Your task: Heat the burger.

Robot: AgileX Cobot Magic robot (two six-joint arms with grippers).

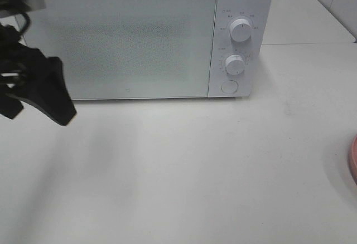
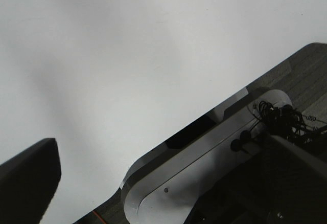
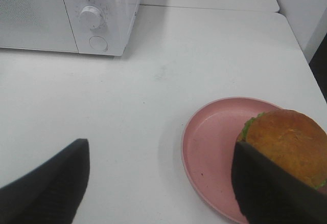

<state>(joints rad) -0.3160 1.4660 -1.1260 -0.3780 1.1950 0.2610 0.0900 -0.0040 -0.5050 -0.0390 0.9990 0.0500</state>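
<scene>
The burger (image 3: 288, 139), golden-brown bun over green lettuce, sits on the right side of a round pink plate (image 3: 212, 142) in the right wrist view. My right gripper (image 3: 158, 193) is open above the table. One dark finger (image 3: 273, 191) overlaps the burger's near edge and the other finger (image 3: 48, 183) is far off over bare table. Nothing is between them. In the high view only the plate's rim (image 1: 353, 160) shows at the right edge, and the burger is out of view. My left gripper (image 1: 38, 115) hangs open and empty in front of the microwave's left end.
The white microwave (image 1: 128, 38) stands at the back with its door shut. Two knobs (image 1: 240, 30) and a round button (image 1: 229, 86) sit on its right panel. The left wrist view shows the table edge and a metal base (image 2: 204, 157) below it.
</scene>
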